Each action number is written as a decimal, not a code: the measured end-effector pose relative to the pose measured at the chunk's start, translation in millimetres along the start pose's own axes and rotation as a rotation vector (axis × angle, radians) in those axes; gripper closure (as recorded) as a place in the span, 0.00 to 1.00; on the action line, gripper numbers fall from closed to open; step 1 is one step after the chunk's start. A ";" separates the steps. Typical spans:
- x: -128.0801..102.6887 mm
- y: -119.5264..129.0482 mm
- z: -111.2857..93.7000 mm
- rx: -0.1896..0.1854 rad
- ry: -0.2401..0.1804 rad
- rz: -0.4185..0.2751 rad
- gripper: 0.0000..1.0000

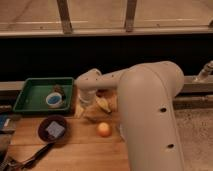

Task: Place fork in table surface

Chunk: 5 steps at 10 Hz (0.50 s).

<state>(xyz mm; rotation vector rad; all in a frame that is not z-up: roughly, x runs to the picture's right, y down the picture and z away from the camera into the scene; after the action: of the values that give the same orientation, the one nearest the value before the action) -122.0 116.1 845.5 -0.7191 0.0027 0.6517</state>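
Observation:
My gripper (84,104) hangs from the end of the big cream arm (145,105), low over the back of the light-brown wooden table surface (85,150), just right of the green tray (30,97). I cannot make out the small silvery fork; it is hidden or too thin to pick out by the gripper. An orange fruit (103,129) lies on the table a little in front and to the right of the gripper.
The green tray holds a small blue and white bowl (54,99). A dark bowl with a blue sponge (53,129) sits front left. A dark long-handled utensil (30,157) lies at the front-left corner. A yellowish item (103,104) lies beside the gripper.

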 end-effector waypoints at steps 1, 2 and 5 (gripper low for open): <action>0.7 -2.2 -12.6 0.023 -0.013 0.006 0.20; 6.7 -6.2 -38.0 0.071 -0.055 0.026 0.20; 36.3 -12.8 -87.5 0.144 -0.209 0.093 0.20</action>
<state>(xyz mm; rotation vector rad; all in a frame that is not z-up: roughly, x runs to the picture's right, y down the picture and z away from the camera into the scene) -67.0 75.4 778.9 -0.5125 -0.1087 0.8051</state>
